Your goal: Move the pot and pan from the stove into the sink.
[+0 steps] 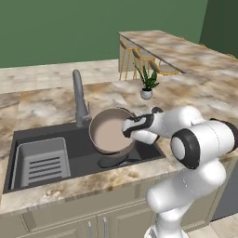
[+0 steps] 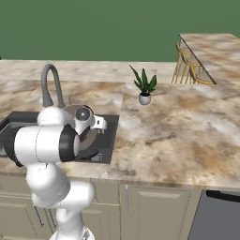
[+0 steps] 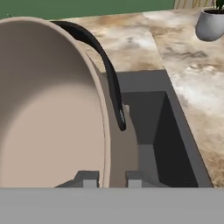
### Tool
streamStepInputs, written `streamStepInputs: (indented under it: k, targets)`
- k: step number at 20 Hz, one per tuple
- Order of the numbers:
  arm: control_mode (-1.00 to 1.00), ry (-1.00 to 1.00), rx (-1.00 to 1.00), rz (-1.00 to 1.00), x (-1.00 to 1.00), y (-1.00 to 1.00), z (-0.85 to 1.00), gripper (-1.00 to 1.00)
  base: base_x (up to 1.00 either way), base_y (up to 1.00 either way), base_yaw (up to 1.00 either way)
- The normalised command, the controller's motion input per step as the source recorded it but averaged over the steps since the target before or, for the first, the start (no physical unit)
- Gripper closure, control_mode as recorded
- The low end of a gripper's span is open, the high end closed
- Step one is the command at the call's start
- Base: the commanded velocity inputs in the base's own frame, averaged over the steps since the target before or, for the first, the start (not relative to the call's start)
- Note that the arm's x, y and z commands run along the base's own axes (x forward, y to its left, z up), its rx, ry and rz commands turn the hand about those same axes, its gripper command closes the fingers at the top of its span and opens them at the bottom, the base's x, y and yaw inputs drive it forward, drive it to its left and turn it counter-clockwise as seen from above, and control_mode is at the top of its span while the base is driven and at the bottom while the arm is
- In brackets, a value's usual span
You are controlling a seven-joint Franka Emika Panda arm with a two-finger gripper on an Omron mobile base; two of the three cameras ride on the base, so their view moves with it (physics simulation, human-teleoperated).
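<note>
One of the two vessels, the pot [image 1: 109, 132], is held tilted over the sink [image 1: 79, 153], its rim clamped between the fingers of the gripper [image 3: 111, 178]. Lowering into the basin and release are judged next.

- We see a dark green wall [image 1: 69, 28] at twelve o'clock.
- Marbled beige countertop [image 2: 178, 126] spreads toward three o'clock.
- A potted plant [image 2: 144, 86] stands on it.
- Wooden stools [image 1: 139, 58] line an island bar [image 1: 186, 51].
- Pale cabinet doors [image 2: 154, 211] sit at six o'clock.
</note>
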Motion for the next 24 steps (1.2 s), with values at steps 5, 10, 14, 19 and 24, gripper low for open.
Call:
streamStepInputs:
  k: [5, 10, 14, 19, 24]
  targets:
    - [-1.0, 0.0, -0.02, 0.0, 0.3, 0.08, -0.35, 1.0, 0.0, 0.0, 0.0]
    - [-1.0, -0.01, 0.0, 0.0, 0.4, 0.04, -0.31, 1.0, 0.0, 0.0, 0.0]
    - [-1.0, -0.04, -0.01, -0.01, 0.31, 0.0, -0.35, 1.0, 0.0, 0.0, 0.0]
    - [-1.0, -0.03, -0.04, -0.05, 0.16, 0.0, -0.4, 1.0, 0.0, 0.0, 0.0]
    - [-1.0, -0.02, -0.04, -0.05, 0.23, 0.0, -0.41, 1.0, 0.0, 0.0, 0.0]
